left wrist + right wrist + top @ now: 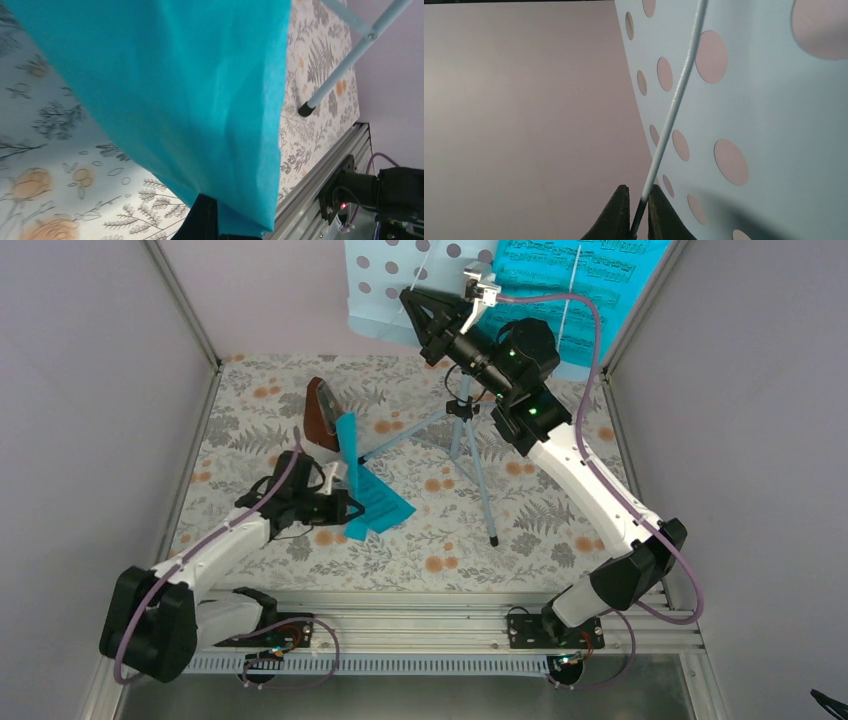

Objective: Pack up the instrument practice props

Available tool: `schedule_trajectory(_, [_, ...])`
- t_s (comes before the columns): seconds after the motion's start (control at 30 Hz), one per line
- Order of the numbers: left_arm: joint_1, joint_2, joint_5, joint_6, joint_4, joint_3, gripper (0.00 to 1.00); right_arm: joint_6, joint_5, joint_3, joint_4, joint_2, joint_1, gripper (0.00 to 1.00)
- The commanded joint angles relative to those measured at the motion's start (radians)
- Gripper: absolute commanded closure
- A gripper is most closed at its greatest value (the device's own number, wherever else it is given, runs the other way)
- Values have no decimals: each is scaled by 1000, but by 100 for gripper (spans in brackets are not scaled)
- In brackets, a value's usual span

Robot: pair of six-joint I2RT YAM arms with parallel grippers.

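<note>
The top of the pale blue music stand (385, 290) is cut off by the edge of the high view, so I can't see all of it. The right arm (560, 455) reaches across and covers the pole. Only the pale blue legs (478, 475) poke out below. A second teal page (580, 280) leans on the stand at the back, and its notes are too small to read.

The right jaws are up by the stand's holey plate (774, 125). They are pinched tight on a thin white wire (674, 100) that runs up in front of the plate.

The left jaws are low over the bench, clenched on the teal sheet (378, 498). The sheet is bent in the middle, and I can't tell if its low part touches the bench. From the left wrist the sheet (175, 90) fills most of the view, and only a dark bit of one finger (202, 220) shows under it. The sheet also hides one side of the little reddish-brown metronome (320, 418), which stands on the bench just behind it.

The bench (540, 530) has a cloth with grey leaves and orange flowers. One leg's black rubber foot (304, 110) rests on it. Plain pale walls (80, 390) close in three sides. A silver rail (420, 625) runs along the near edge, where both arms are bolted. A purple cable (590, 330) loops along the right arm.
</note>
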Motion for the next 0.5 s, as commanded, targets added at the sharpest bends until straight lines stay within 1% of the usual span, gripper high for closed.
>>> schedule_trajectory(0.0, [-78, 48, -45, -51, 92, 21, 98, -54, 17, -7, -84, -14, -6, 91])
schedule_trajectory(0.17, [-84, 0, -105, -132, 120, -47, 98, -69, 22, -12, -94, -25, -7, 89])
schedule_trajectory(0.33, [-79, -100, -192, -210, 45, -129, 98, -72, 19, -16, -104, -31, -7, 86])
schedule_trajectory(0.43, [-69, -182, -224, -248, -1, -170, 98, -69, 14, -24, -97, -39, -7, 80])
schedule_trajectory(0.47, [-63, -212, -228, -257, -21, -178, 98, -66, 13, -26, -92, -42, -7, 76])
